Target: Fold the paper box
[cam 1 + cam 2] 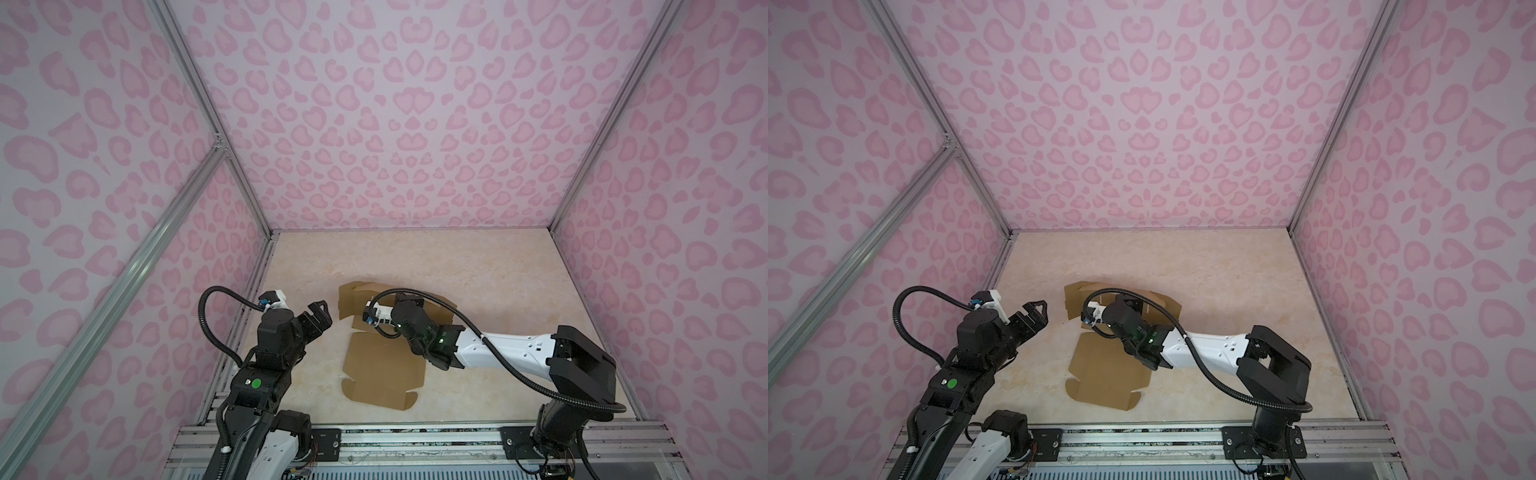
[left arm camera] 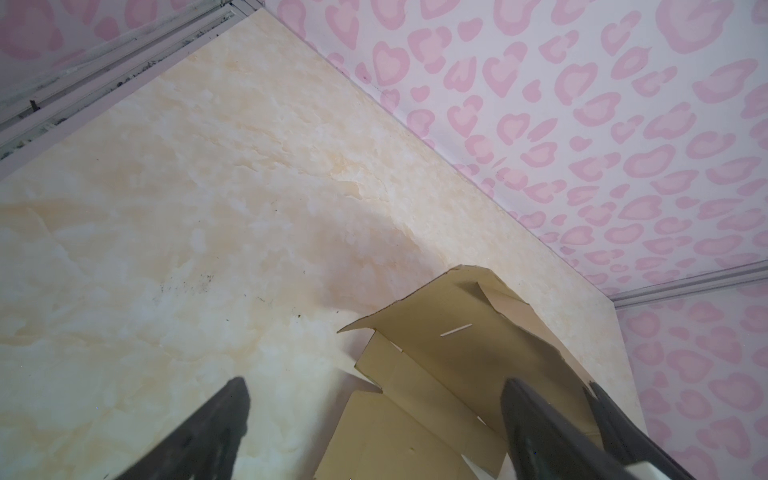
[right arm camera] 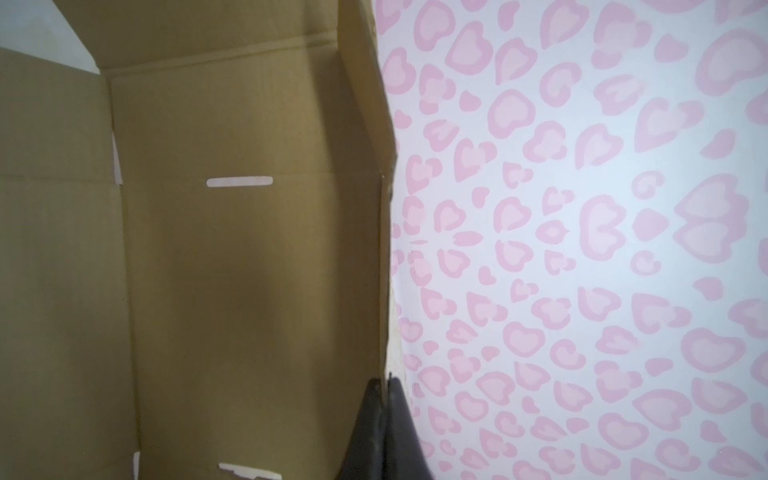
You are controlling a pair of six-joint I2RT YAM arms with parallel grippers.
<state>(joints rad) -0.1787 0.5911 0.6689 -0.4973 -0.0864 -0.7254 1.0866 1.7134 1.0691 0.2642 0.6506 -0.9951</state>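
The paper box (image 1: 380,370) (image 1: 1106,370) is a brown cardboard cut-out in mid-table. Its near panel lies flat and its far part (image 1: 353,299) is lifted upright. My right gripper (image 3: 384,382) is shut on the edge of that raised panel (image 3: 249,270), which has a slit in it; in both top views its wrist (image 1: 409,318) (image 1: 1125,318) hides the fingertips. My left gripper (image 1: 322,313) (image 1: 1038,313) (image 2: 376,386) hangs open to the left of the box, touching nothing. Between its fingers (image 2: 232,399) the left wrist view shows the folded corner of the box (image 2: 436,374).
Pink heart-patterned walls (image 1: 415,124) close in the marble-look table (image 1: 478,270) on three sides. Aluminium rails run along the left edge (image 1: 259,282) and the front edge (image 1: 415,440), where both arm bases are mounted.
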